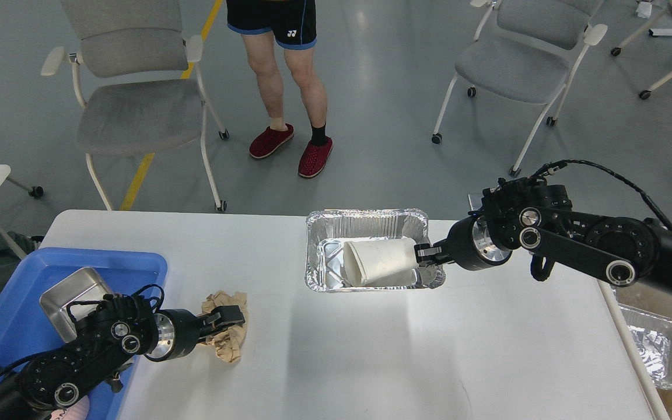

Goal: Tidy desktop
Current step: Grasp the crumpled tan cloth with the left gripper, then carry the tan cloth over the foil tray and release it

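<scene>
The white desktop [429,350] fills the lower part of the head view. A foil tray [365,223] hangs in the air over its far middle with a white paper cup [380,262] lying on its side inside. My right gripper [427,254] is shut on the tray's right rim. A crumpled brown paper napkin [230,344] lies on the desktop at the left. My left gripper [226,322] is low over the napkin and touches it. I cannot make out whether its fingers are closed on the paper.
A blue tray [137,262] at the left edge holds a metal container [70,291]. A second foil tray [654,344] sits below the table's right edge. A person [289,87] and two grey chairs [137,111] stand beyond the far edge.
</scene>
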Tool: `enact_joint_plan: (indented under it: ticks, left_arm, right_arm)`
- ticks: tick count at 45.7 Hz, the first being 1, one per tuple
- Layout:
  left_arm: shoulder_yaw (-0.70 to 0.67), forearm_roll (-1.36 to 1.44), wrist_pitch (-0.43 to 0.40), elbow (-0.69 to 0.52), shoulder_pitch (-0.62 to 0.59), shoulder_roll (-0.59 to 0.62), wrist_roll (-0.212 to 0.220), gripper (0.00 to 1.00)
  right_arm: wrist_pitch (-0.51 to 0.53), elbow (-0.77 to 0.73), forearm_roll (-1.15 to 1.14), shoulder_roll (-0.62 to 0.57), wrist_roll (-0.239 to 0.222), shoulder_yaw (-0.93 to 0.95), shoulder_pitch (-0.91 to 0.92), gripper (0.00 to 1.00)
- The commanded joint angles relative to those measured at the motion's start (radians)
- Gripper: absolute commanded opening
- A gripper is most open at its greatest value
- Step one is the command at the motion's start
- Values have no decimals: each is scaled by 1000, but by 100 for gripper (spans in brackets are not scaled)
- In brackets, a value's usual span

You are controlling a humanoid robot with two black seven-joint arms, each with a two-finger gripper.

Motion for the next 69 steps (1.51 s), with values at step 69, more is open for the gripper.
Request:
enact_joint_plan:
  ticks: [69]
  left_arm:
    - [-189,-503,-321,-518,-474,337,176,0]
  right_arm:
    - [-1,-7,0,23,0,0,-7,0]
